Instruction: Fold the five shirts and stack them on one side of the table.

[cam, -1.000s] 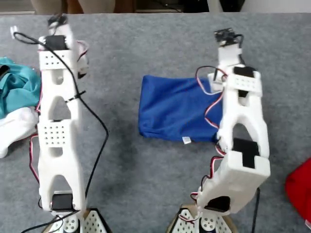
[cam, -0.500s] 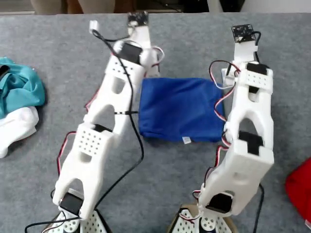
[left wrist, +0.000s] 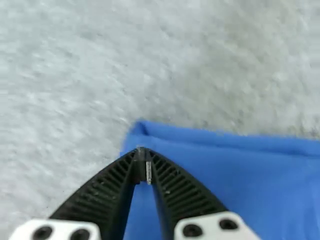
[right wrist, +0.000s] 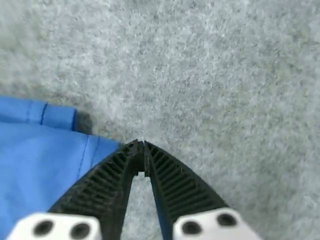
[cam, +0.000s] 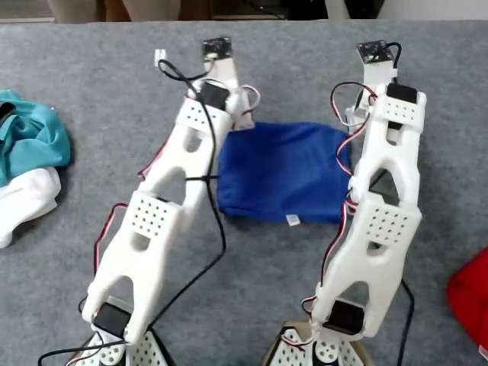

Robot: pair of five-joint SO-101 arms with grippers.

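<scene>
Left tool (left wrist: 142, 165): clenched, the black ribbed fingers meeting at their tips. No cloth is seen caught between them.
Under the left tool: the far left corner of the blue shirt (left wrist: 225, 180). The tips sit just inside that corner, over the cloth, and the shirt spreads away from them toward the other tool.
Right tool (right wrist: 141, 157): clenched too, tips pressed together, nothing visibly pinched.
Under the right tool: the far right corner of the blue shirt (right wrist: 45, 160). The tips lie right at its edge, where the stitched hem (right wrist: 85, 150) meets the bare grey desk (right wrist: 225, 90). Whether they touch the cloth cannot be told.
Between the tools: the blue shirt (cam: 278, 171), folded to a rough rectangle and lying flat on the desk (cam: 244, 290). It runs from both tools back toward the arm bases, with a small white tag (cam: 292, 220) at the edge farthest from the tools.
Arms: the left arm (cam: 164, 206) slants in to its corner, and the right arm (cam: 377, 221) stretches along the shirt's right side.
Well left of the left tool: a crumpled teal shirt (cam: 34, 141) with a white garment (cam: 27, 198) touching it on the base side.
Well right of the right tool: a red cloth (cam: 471, 301), back beside the arm bases at the desk's edge.
</scene>
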